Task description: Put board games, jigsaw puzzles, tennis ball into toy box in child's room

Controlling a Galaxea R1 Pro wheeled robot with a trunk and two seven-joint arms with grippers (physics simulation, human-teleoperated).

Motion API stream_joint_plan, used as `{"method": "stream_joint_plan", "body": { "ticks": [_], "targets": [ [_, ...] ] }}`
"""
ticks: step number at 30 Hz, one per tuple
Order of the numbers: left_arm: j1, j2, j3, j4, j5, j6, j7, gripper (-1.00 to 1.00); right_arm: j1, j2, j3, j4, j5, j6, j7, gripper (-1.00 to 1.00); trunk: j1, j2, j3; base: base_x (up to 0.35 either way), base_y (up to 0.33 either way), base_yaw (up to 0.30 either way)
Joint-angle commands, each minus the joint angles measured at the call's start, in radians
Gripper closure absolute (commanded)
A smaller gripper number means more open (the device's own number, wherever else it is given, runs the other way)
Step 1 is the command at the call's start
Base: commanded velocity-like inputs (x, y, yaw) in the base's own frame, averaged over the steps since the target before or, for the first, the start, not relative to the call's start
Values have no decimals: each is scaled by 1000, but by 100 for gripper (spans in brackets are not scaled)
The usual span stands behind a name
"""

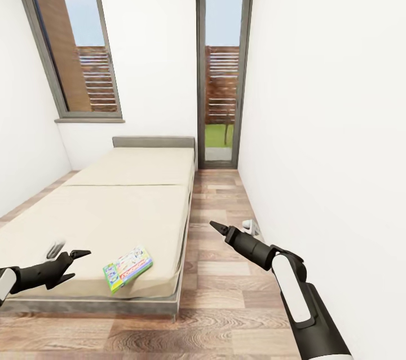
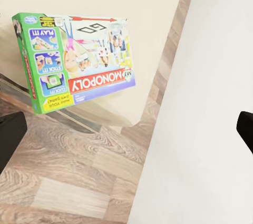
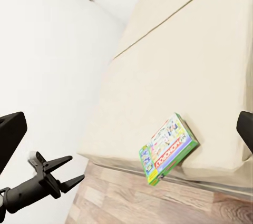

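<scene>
Here's the bed [image 1: 124, 202], beige and low, running away toward the grey headboard [image 1: 153, 141] and two tall windows [image 1: 221, 61] on the far wall. One board game [image 1: 128, 268] lies flat on the mattress at the near right corner, its edge jutting a little past the bed; the left wrist view reads "MONOPOLY" on the lid [image 2: 79, 60]. The left gripper [image 1: 76, 255] hovers over the near left of the mattress, its fingers spread, holding nothing, just left of the game and apart from it. The right gripper [image 1: 217, 228] hangs over the wood floor [image 1: 220, 303] between bed and right wall [image 1: 332, 123]; whether it's spread or pressed together, I can't tell.
</scene>
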Motion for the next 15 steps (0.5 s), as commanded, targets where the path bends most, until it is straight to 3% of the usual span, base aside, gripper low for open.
{"method": "stream_joint_plan", "body": {
  "ticks": [1, 15],
  "targets": [
    [-1, 0, 5, 0, 2, 6, -1, -100, -1, 1, -1, 0, 1, 4, 3, -100, 4, -8, -4, 0, 0, 0],
    [-1, -2, 5, 0, 1, 6, -1, -100, -1, 2, -1, 1, 2, 2, 0, -100, 58, -106, -48, 0, 0, 0]
  ]
}}
